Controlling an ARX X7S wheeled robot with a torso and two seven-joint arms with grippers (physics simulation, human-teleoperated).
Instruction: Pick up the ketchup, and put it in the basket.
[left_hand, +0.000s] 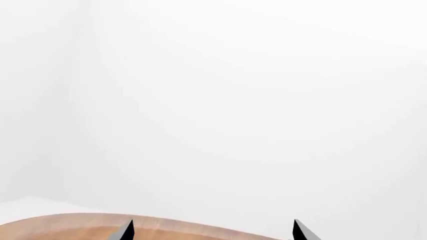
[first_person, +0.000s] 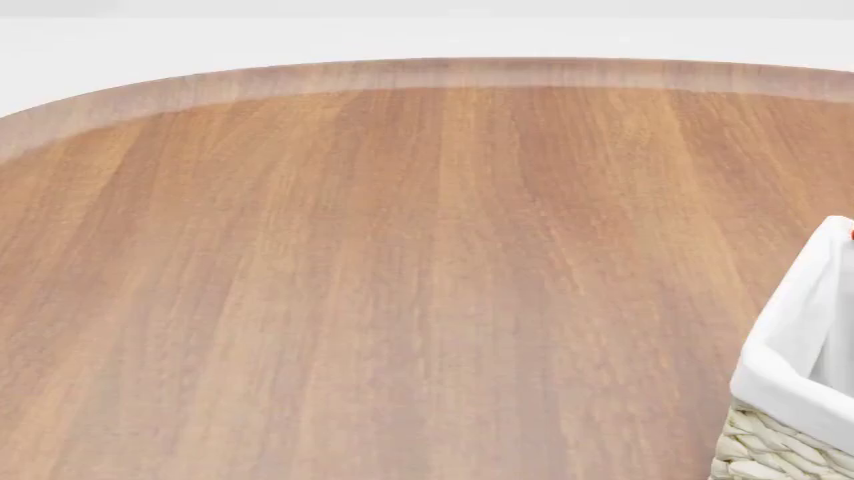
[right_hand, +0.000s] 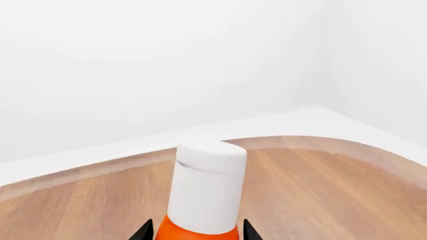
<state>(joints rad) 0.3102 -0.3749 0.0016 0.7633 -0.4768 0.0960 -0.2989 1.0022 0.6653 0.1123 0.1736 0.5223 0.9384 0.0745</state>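
A: Ketchup sits low in the middle of the right wrist picture, white cap uppermost, with the right claw pinching its orange shoulder, one dark tip showing on each side of it.

B: And in the head picture?

A: Only a sliver of orange-red at the right edge, just above the basket liner; whether that is the bottle I cannot say for sure. The basket itself is cut off at the lower right corner.

B: How will the bottle handle?

A: I judge it light and a little yielding, being a squeeze bottle, and smooth enough to slip (the cap more so than the body). The hold under the cap, on the wider body, looks the sounder place.

B: The other arm?

A: The left claw shows two tips set well apart at the bottom of its picture, spread, with nothing between them.

B: Counts?

A: One ketchup bottle, one basket, one wooden worktop, two claws. Nothing else shows.
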